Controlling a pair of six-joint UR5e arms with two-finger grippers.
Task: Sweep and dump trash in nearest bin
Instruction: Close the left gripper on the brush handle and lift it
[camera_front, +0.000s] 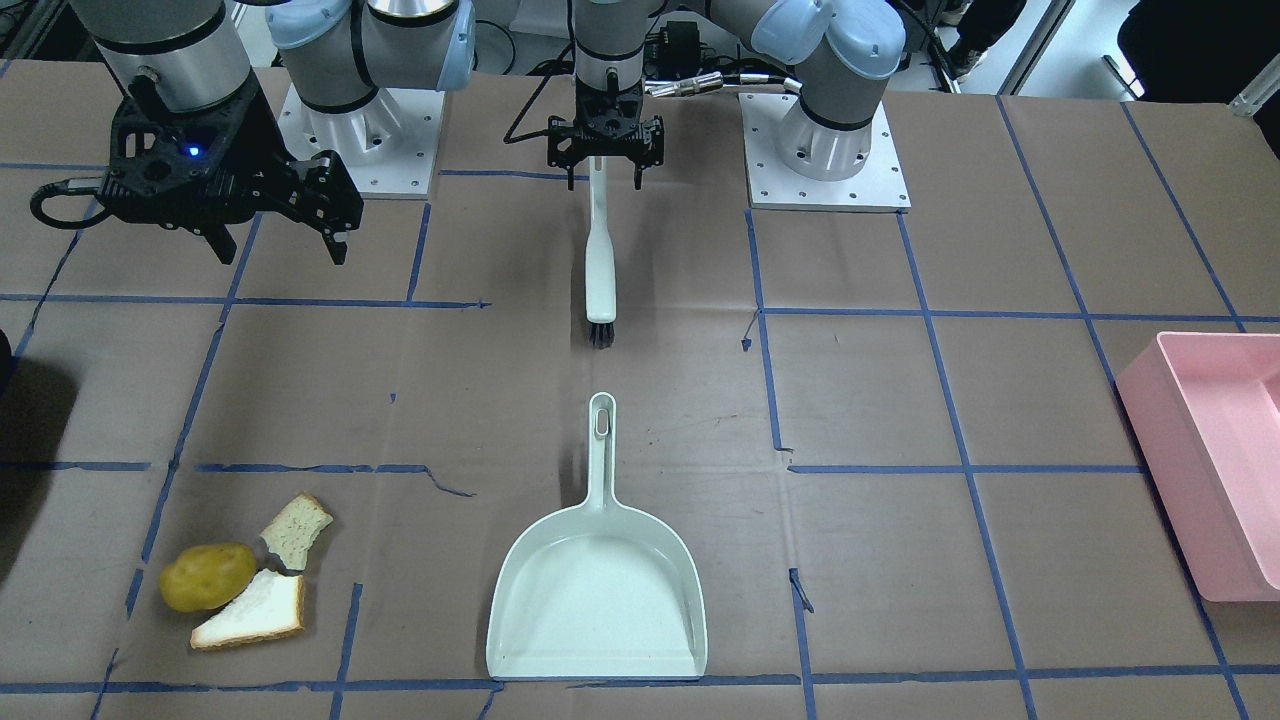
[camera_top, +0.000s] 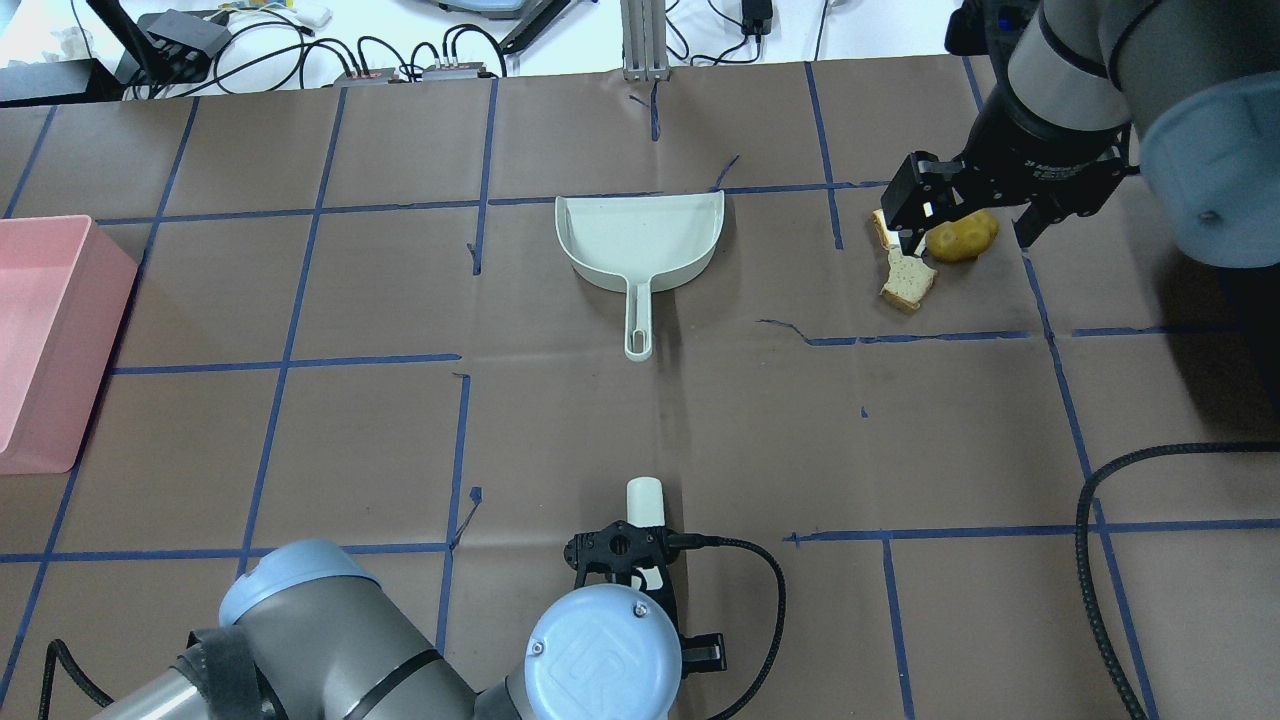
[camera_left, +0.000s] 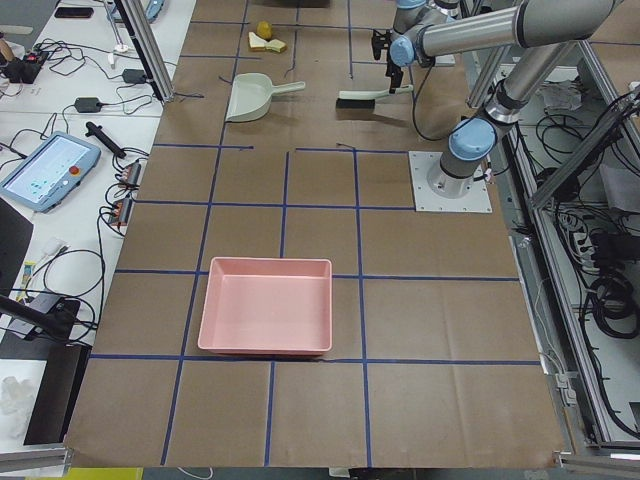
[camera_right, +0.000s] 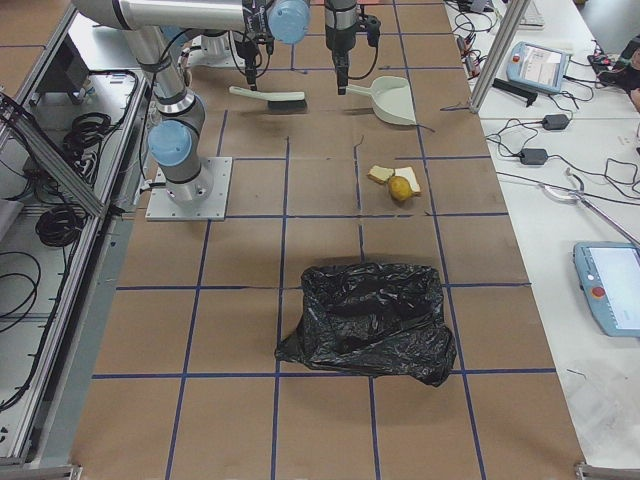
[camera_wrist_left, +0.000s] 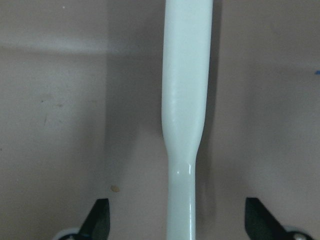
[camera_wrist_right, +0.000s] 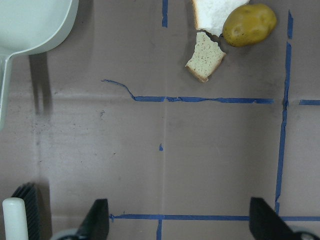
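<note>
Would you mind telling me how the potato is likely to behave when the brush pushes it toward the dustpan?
The potato looks rounded and smooth, so it will probably roll ahead of the brush. Being oval, it may veer sideways. It seems solid, likely heavier than the bread pieces.

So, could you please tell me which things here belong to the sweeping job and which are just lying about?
For the job: potato, two bread pieces, brush, dustpan, black bag bin (nearest the trash).
Just lying about: pink bin (farther off, probably unneeded), teach pendant.
</note>
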